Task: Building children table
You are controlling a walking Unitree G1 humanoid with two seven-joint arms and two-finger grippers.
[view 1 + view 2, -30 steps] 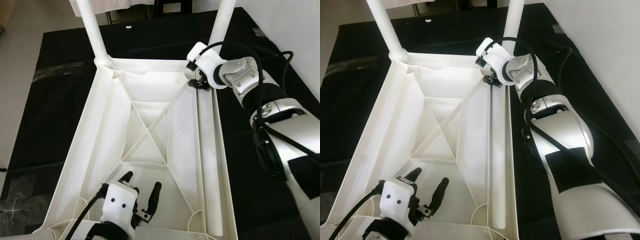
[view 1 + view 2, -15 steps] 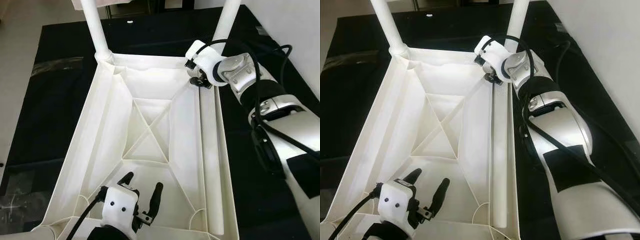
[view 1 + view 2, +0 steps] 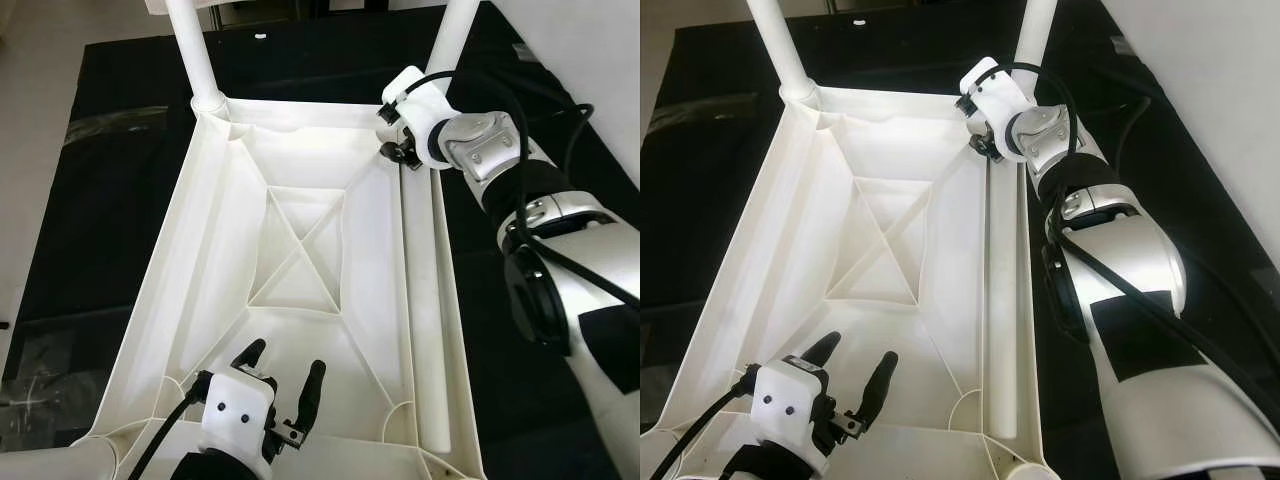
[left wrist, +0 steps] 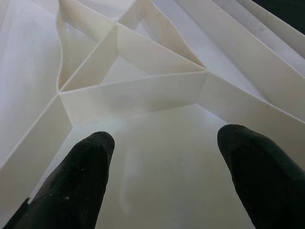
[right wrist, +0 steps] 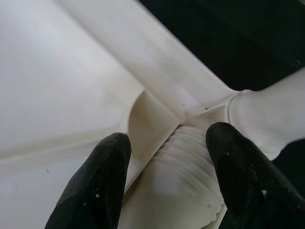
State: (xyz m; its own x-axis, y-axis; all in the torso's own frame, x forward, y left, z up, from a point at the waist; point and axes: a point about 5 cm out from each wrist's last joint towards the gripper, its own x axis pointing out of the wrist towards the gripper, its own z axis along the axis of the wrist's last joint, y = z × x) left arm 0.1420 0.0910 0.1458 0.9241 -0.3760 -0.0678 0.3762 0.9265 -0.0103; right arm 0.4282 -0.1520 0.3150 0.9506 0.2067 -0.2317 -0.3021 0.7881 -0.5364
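- Table top (image 3: 300, 250), white plastic and turned underside up, lies on a black mat (image 3: 110, 200), its ribbed inside facing the camera.
- Two white legs stand upright in the far corners: the far left leg (image 3: 192, 50) and the far right leg (image 3: 448, 40).
- A loose white leg (image 3: 428, 330) lies along the right inner edge of the table top, reaching from the far right corner toward the near one.
- The right gripper (image 3: 397, 150) is at the far right corner, just beside the base of the upright leg there; the silver arm stretches back across the mat on the right.
- The right wrist view shows its black fingers (image 5: 95, 191) spread apart on either side of the lying leg's ribbed end, near the corner socket (image 5: 147, 119), clamped on nothing.
- The left gripper (image 3: 285, 375) hovers over the near end of the table top, fingers apart with nothing between them.
- The left wrist view shows the crossing ribs (image 4: 133, 71) ahead of those fingers.
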